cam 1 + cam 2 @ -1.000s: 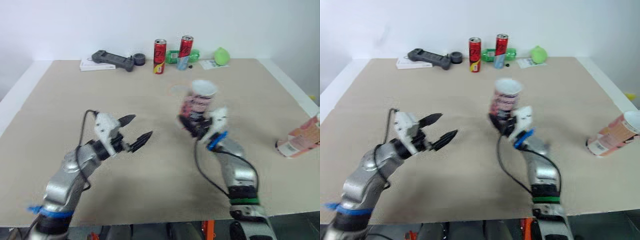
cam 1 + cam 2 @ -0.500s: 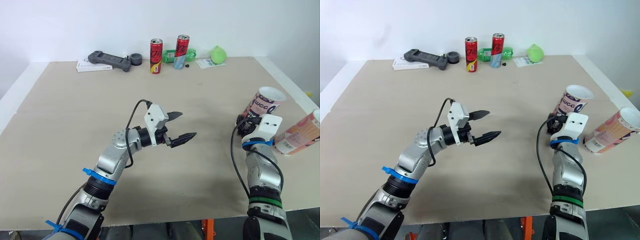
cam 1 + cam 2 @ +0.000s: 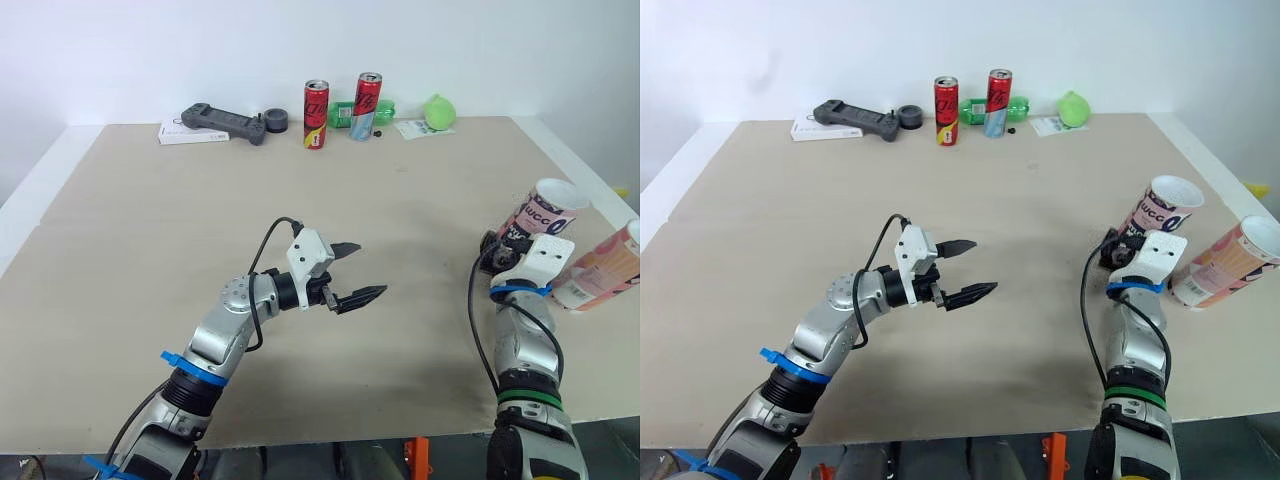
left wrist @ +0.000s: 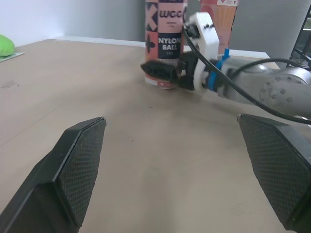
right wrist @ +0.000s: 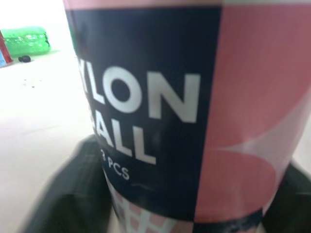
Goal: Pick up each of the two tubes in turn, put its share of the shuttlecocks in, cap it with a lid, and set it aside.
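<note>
The right gripper [image 3: 495, 247] is opening around the base of the upright tube [image 3: 540, 212], which has its bottom at the surface [image 3: 150, 230], leans slightly, and is open-topped with no lid. The second tube [image 3: 603, 272] stands upright just right of the first tube. The left gripper [image 3: 368, 268] hangs well left of the upright tube, above the surface, fingers apart and empty.

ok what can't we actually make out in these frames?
Pink-and-black cardboard tube in the right end effector: white top too small in the eye views to tell lid from open mouth; top cut off in left wrist view.
Second pink cardboard tube, standing upright: cut by the right edge in left eye view, by the top edge in left wrist view.
Red drink can: label too small.
</note>
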